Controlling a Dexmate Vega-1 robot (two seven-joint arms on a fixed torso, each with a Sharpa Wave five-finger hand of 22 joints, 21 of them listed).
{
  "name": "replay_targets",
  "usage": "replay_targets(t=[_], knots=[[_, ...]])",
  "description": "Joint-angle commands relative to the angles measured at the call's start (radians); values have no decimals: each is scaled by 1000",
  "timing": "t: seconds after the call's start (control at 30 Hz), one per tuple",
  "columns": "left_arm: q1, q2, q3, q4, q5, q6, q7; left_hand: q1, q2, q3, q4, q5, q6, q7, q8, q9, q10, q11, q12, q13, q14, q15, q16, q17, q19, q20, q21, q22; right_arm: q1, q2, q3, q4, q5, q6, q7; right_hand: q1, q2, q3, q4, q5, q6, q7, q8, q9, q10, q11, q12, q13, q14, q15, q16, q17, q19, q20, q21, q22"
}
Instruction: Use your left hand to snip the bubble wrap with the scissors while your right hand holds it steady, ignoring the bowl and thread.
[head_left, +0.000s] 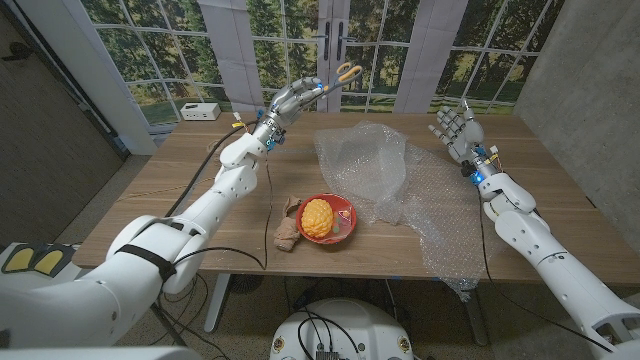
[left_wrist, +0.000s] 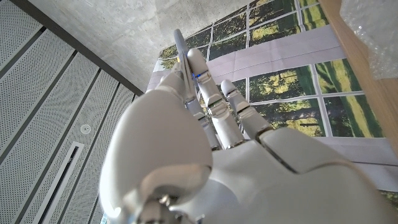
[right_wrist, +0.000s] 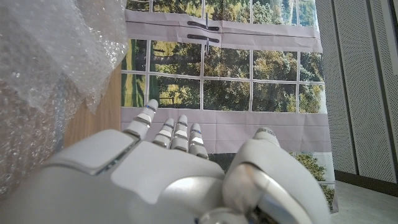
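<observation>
A crumpled sheet of clear bubble wrap (head_left: 395, 180) lies across the middle and right of the wooden table (head_left: 200, 190), one end hanging over the front edge. My left hand (head_left: 290, 100) is raised above the table's far left part and holds scissors (head_left: 338, 76) with yellow handles pointing right, high above the wrap. In the left wrist view the fingers (left_wrist: 205, 93) reach up beside a thin grey blade (left_wrist: 180, 46). My right hand (head_left: 458, 126) is up in the air to the right of the wrap, fingers spread, holding nothing. The right wrist view has the bubble wrap (right_wrist: 50, 56) beside that hand (right_wrist: 168, 168).
A red bowl (head_left: 345, 222) holding a yellow ball of thread (head_left: 317, 218) sits near the front edge, with a brown scrap (head_left: 288, 228) to its left. A white box (head_left: 200, 111) stands at the far left corner. A cloth printed with windows hangs behind the table.
</observation>
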Motion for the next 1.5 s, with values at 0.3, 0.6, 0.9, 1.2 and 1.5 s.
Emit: replay_targets(t=[0.3,0.6,0.9,1.2,1.5], knots=[[-28,-12,-5,31,-22,40,-95,11,5,-5,1,4,0,-6,-6,-5,1,0,-7,4,-7,-62,-4,11,-8,-55,-6,5,-22,-40,6,-31,4,-5,57,-20,1,9,4,-3,71,-7,19,3,67,-3,19,9,95,2,33,8,69,32,18,6],[-26,-11,-4,19,-30,56,-130,13,6,-7,2,4,1,-2,-7,-8,3,-1,-10,6,-8,-62,-4,17,-9,-54,-9,5,-30,-52,9,-38,1,5,76,-17,-1,13,1,-3,74,-7,16,3,79,1,21,10,114,10,36,8,79,40,19,7],[1,6,-4,-20,-37,84,-131,14,7,-10,3,4,0,-1,-8,-13,0,-1,-14,12,-8,-62,-5,25,-8,-55,-13,5,-44,-74,10,-66,-12,4,71,-8,-3,18,-5,-3,73,-8,13,3,84,0,20,11,126,10,37,8,87,49,19,7],[-25,-12,-5,18,-50,96,-168,16,7,-11,3,4,-1,1,-9,-16,1,1,-15,17,-9,-62,-7,30,-7,-56,-15,5,-47,-76,11,-82,5,-7,83,8,-4,27,-17,-3,83,-5,14,3,98,-4,22,12,135,4,37,7,93,49,17,8],[-66,-48,-8,84,-53,81,-211,18,9,-13,3,5,-1,1,-8,-17,4,-4,-20,17,-10,-62,-9,36,-9,-59,-20,5,-54,-90,24,-97,3,2,84,15,-6,32,-24,-4,110,-9,21,4,115,-9,25,14,145,-1,36,8,95,50,15,8]])
